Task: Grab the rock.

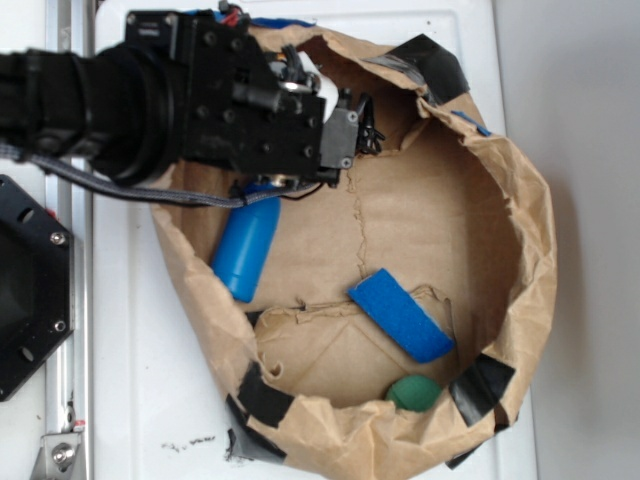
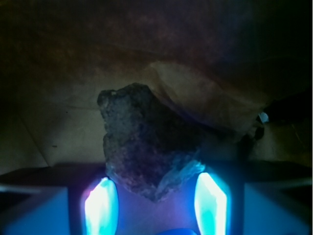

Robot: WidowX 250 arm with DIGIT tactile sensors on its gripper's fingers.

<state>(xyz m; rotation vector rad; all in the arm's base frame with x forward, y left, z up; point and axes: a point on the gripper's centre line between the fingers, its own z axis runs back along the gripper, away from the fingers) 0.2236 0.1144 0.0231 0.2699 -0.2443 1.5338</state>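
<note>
The tool point(image 2: 156, 203) has its glowing pads point(image 2: 101, 205) flanking the rock point(image 2: 146, 147).

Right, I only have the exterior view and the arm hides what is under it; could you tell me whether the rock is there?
Observer: Yes. The wrist view shows the rock, dark and rough, straight ahead of the gripper.
Operator: Thank you. Are the fingers around it?
Observer: Only its lower tip sits between the two glowing fingers; most of it lies beyond them. I cannot tell whether they press on it.
Operator: And what does it rest on?
Observer: Bare brown paper, with a fold of the paper rising just behind it on the right.
</note>
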